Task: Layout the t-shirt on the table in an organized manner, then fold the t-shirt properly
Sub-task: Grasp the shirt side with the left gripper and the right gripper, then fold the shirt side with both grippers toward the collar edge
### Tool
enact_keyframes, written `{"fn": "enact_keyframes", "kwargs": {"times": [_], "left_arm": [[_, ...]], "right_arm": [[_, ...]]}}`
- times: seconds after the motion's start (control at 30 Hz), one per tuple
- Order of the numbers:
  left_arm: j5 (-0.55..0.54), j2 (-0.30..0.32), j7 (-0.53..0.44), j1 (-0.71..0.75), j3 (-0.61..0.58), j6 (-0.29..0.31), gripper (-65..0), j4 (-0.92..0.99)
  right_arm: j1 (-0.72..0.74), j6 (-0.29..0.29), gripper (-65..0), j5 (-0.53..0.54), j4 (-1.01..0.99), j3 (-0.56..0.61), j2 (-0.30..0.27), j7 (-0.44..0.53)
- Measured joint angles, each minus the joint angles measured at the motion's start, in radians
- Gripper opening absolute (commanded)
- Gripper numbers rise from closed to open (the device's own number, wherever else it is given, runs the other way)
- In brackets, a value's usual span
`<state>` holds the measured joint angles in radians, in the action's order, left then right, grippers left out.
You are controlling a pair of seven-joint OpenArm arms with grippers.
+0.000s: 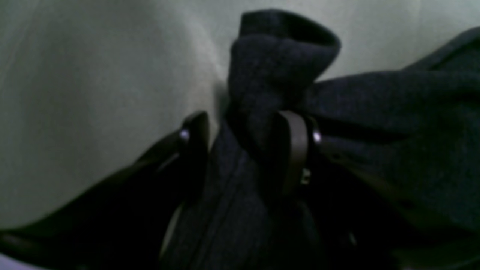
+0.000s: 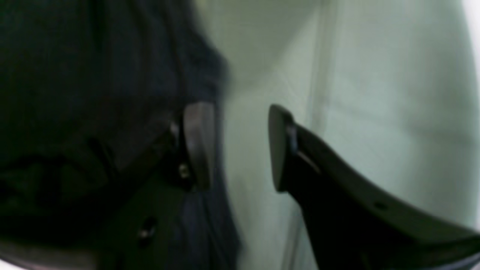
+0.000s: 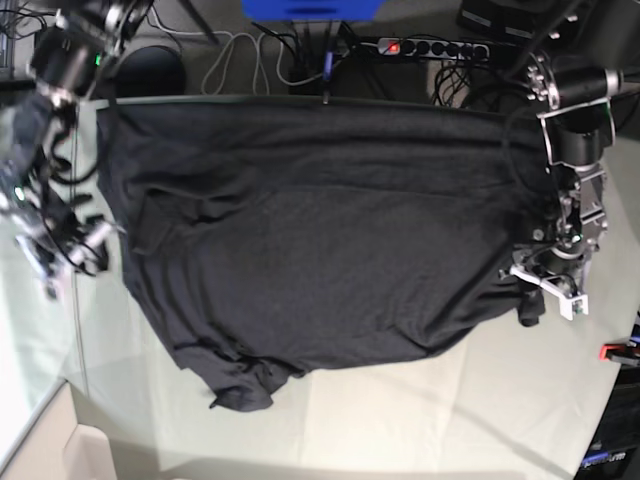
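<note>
So right now we've got the black t-shirt [image 3: 310, 240] spread across most of the table [image 3: 420, 420], but it's far from neat: the bottom-left corner in the base view is bunched into a lumpy wad, and the edge near it runs crooked.

Our left gripper [image 1: 249, 150] has its jaws closing around a pinch of the t-shirt's edge, and the wrist view shows a fold of dark fabric poking up between the fingers. In the base view that's the arm on the right side of the table.

Our right gripper [image 2: 240, 146] is a different story. Its jaws stand apart with only pale table cloth showing in the gap; the shirt sits just beside one finger, not between them.

We reckon we're in the laying-out part, no folding yet. To do it well, we'd get the right gripper around the shirt's edge on its side, then pull both ends gently apart so the fabric goes taut. Low and slow, or the cloth under it may drag and crease.
</note>
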<state>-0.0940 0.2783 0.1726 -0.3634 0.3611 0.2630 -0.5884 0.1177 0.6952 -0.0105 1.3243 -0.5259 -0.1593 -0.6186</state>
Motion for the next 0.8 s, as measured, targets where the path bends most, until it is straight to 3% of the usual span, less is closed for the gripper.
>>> {"fn": "enact_keyframes", "kwargs": {"times": [0.17, 0.2, 0.37, 0.53, 0.8], "left_arm": [[-0.006, -0.003, -0.011, 0.005, -0.002, 0.008, -63.2, 0.0], [-0.003, -0.005, -0.011, 0.004, -0.002, 0.006, -65.0, -0.002], [-0.003, -0.007, -0.013, 0.005, -0.002, 0.003, -65.0, -0.002], [-0.008, -0.005, -0.007, 0.003, 0.0, 0.003, -65.0, -0.002], [-0.008, -0.002, -0.002, 0.003, 0.002, 0.003, -65.0, -0.002]], "right_arm": [[0.148, 0.0, -40.5, -0.003, -0.223, 0.107, -0.032, 0.008], [0.185, 0.0, -40.5, -0.008, -0.271, 0.117, -0.039, 0.012], [0.307, -0.001, -40.5, -0.005, -0.423, 0.169, -0.064, 0.045], [0.341, 0.0, -40.5, 0.0, -0.566, 0.227, -0.079, 0.22], [0.336, 0.0, -40.5, -0.007, -0.737, 0.27, -0.091, 0.411]]}}
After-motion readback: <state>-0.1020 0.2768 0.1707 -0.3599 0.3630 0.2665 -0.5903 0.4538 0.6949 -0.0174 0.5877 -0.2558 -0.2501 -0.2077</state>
